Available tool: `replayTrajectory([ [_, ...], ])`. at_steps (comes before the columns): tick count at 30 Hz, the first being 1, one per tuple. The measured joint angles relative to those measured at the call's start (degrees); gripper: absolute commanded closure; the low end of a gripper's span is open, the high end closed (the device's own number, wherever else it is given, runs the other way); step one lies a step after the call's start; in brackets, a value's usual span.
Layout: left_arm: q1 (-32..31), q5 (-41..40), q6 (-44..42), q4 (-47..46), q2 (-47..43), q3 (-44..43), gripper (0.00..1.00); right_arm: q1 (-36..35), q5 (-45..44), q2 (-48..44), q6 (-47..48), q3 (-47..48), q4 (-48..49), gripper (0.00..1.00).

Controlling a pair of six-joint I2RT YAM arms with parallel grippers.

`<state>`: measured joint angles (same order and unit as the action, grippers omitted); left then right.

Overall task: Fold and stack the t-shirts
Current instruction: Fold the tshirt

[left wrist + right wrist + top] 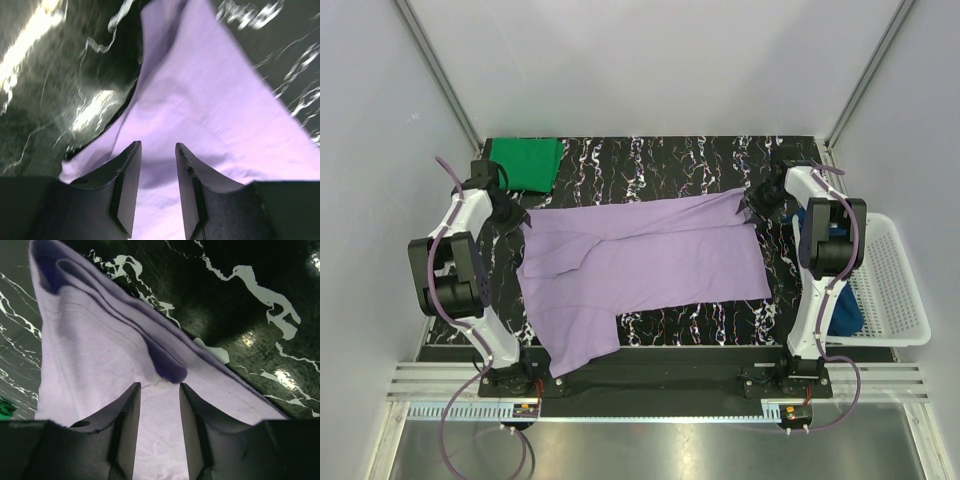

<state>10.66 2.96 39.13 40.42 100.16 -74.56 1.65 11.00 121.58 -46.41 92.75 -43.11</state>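
Observation:
The light purple t-shirt lies spread across the black marbled table, with its upper edge doubled over and one sleeve hanging toward the front left. My left gripper is at its far-left corner. In the left wrist view the left gripper is open, with purple cloth under the gap. My right gripper is at the far-right corner. It is also open, over a fold of the shirt. A folded bright green t-shirt lies at the back left. The dark blue t-shirt is in the basket, partly hidden by the right arm.
A white mesh basket stands on the table's right end beside the right arm. Grey walls close in on the left, back and right. A metal rail runs along the front, where both arm bases are bolted.

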Motion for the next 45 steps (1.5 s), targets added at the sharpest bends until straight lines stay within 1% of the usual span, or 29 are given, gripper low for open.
replayTrajectory([
  [3, -0.20, -0.57, -0.02, 1.20, -1.60, 2.56, 0.61, 0.00, -0.44, 0.24, -0.59, -0.42, 0.28, 0.63],
  [7, -0.07, -1.27, -0.15, 2.89, -5.16, 5.20, 0.62, 0.00, -1.07, 0.24, -0.94, -0.63, 0.50, 0.78],
  [9, -0.07, -1.42, -0.37, 3.26, -6.43, 5.92, 0.62, 0.00, -1.38, 0.24, -1.16, -0.72, 0.55, 0.78],
  [10, -0.04, -1.53, -0.66, 3.41, -6.97, 6.19, 0.63, 0.00, -1.51, 0.24, -1.20, -0.76, 0.55, 0.83],
  [14, -0.04, -1.57, -1.25, 3.56, -7.17, 6.36, 0.63, 0.00, -2.38, 0.24, -1.16, -0.85, 0.72, 0.93],
  [15, -0.04, -1.57, -1.42, 3.63, -7.17, 6.36, 0.63, 0.00, -2.47, 0.24, -1.14, -1.01, 0.87, 1.00],
  [24, -0.04, -1.49, -2.10, 4.92, -7.19, 6.36, 0.63, 0.04, -2.86, -0.28, -0.76, -4.74, 2.64, 1.00],
  [29, -0.04, -1.42, -0.74, 5.27, -7.19, 8.35, 0.68, 0.07, -2.73, -0.81, -0.70, -5.64, 3.80, 1.00],
  [36, -0.04, -1.27, 1.88, 7.26, -8.39, 12.50, 0.66, 0.07, -2.38, -0.81, 0.09, -5.66, 4.07, 1.00],
  [41, 0.00, -1.62, 2.38, 8.61, -11.67, 15.39, 0.65, 0.07, -2.29, -0.81, 0.35, -5.68, 4.33, 1.00],
  [45, 0.20, -2.29, 2.36, 8.31, -12.57, 16.46, 0.65, 0.07, -2.27, -0.81, 0.61, -5.75, 4.39, 1.00],
])
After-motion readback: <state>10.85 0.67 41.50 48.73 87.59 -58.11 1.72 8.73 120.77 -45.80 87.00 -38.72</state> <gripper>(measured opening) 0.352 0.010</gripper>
